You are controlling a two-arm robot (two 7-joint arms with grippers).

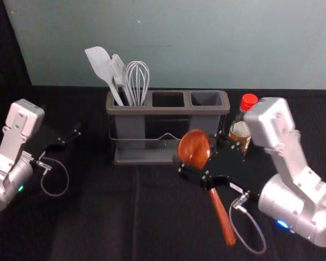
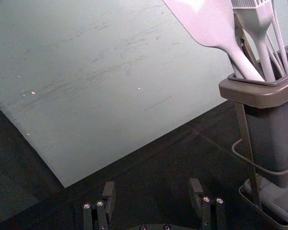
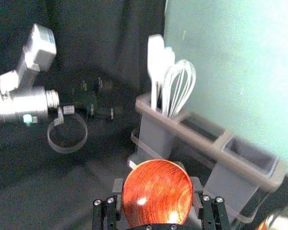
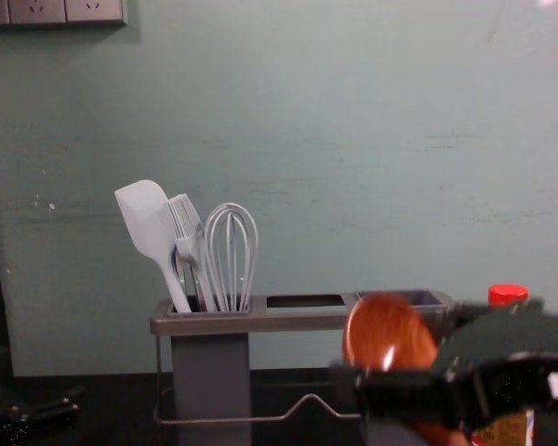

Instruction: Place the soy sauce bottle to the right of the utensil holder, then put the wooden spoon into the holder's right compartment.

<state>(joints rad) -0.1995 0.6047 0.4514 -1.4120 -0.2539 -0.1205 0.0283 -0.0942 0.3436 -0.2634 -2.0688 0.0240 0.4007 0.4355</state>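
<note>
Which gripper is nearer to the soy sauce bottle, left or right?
Right. The right gripper is in front and left of the bottle; the left gripper is past the left end of the utensil holder.

Wooden spoon (image 1: 193,148) bowl-up, bottle (image 1: 240,129) upright beside holder (image 1: 152,110)

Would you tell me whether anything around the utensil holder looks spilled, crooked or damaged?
Nothing stands out: the holder and soy sauce bottle stand upright, and the right gripper holds the wooden spoon, bowl up, without visible damage.
</note>
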